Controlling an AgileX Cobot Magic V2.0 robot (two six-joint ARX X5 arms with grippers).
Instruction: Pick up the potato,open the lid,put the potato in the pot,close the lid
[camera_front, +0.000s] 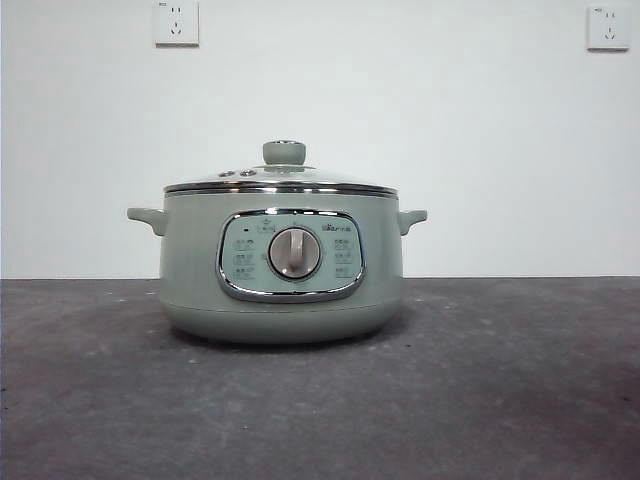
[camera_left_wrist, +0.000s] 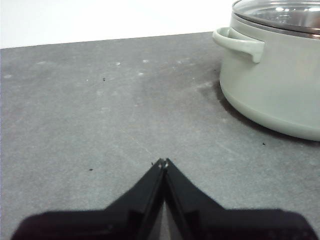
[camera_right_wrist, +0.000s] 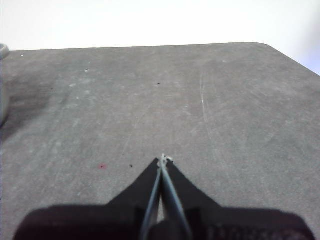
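The pot stands on the dark grey table with the lid seated on it; its contents cannot be made out. Only the front view shows its control panel and dial. The left end effector is pinched closed and empty over bare table beside the pot's handle, while the right end effector, likewise closed and empty, sees only a sliver of the pot.
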